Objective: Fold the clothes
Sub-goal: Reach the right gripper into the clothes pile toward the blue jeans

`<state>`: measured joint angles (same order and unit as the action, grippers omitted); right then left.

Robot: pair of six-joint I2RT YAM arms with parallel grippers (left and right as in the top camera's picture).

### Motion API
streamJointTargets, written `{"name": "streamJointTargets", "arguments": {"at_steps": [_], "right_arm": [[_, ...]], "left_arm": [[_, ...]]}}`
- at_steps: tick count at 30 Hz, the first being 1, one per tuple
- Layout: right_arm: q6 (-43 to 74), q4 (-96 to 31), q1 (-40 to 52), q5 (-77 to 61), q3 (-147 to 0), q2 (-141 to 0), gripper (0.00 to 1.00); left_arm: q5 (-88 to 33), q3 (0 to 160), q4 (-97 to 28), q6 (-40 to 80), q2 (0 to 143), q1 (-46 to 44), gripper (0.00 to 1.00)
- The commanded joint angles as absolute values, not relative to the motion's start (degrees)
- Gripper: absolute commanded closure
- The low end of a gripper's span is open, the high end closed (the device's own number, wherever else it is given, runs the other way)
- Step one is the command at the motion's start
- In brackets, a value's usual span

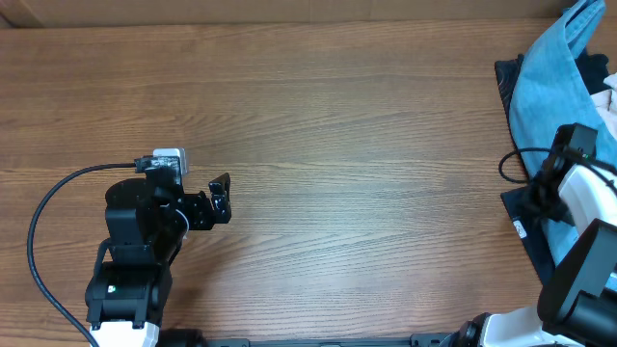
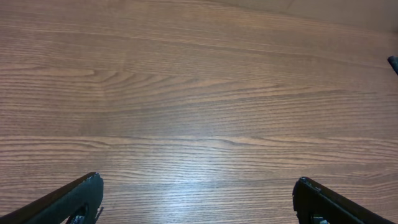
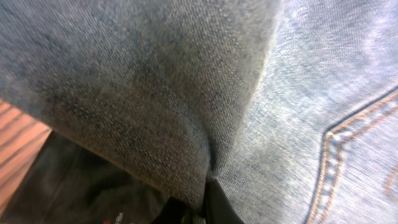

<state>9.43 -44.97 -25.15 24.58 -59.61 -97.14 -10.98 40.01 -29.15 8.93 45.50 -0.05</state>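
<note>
The light blue denim jeans point(image 1: 548, 87) lie bunched at the far right edge of the table. In the right wrist view the denim point(image 3: 155, 81) fills the frame, with a stitched pocket seam point(image 3: 336, 137) at the right. My right gripper point(image 3: 205, 208) is shut on a fold of the denim, fingertips pinched together at the bottom middle. In the overhead view the right arm point(image 1: 578, 173) reaches over the pile and hides its fingers. My left gripper point(image 1: 222, 198) is open and empty above bare wood at the left, its fingers wide apart in the left wrist view point(image 2: 199, 193).
A dark garment point(image 1: 525, 207) lies under and beside the jeans, and shows in the right wrist view point(image 3: 74, 186). A bit of cream cloth point(image 1: 607, 96) sits at the right edge. The wooden table point(image 1: 337, 145) spans the view. A black cable point(image 1: 43, 222) loops by the left arm.
</note>
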Motion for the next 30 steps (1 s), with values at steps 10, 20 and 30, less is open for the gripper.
{"name": "streamJointTargets", "arguments": {"at_steps": [10, 20, 30], "right_arm": [[10.3, -64.3, -6.1, 12.8, -85.3, -93.8, 0.96], [10.3, -54.6, 21.0, 1.1, -85.3, -93.9, 0.96], [19.2, -55.2, 19.9, 13.5, -85.3, -93.2, 0.52]], "left_arm": [[-10.7, 41.5, -26.0, 9.4, 45.4, -0.6, 0.00], [-8.3, 41.5, -22.8, 9.2, 45.4, -0.6, 0.00], [-8.4, 41.5, -21.5, 9.2, 45.4, -0.6, 0.00]]}}
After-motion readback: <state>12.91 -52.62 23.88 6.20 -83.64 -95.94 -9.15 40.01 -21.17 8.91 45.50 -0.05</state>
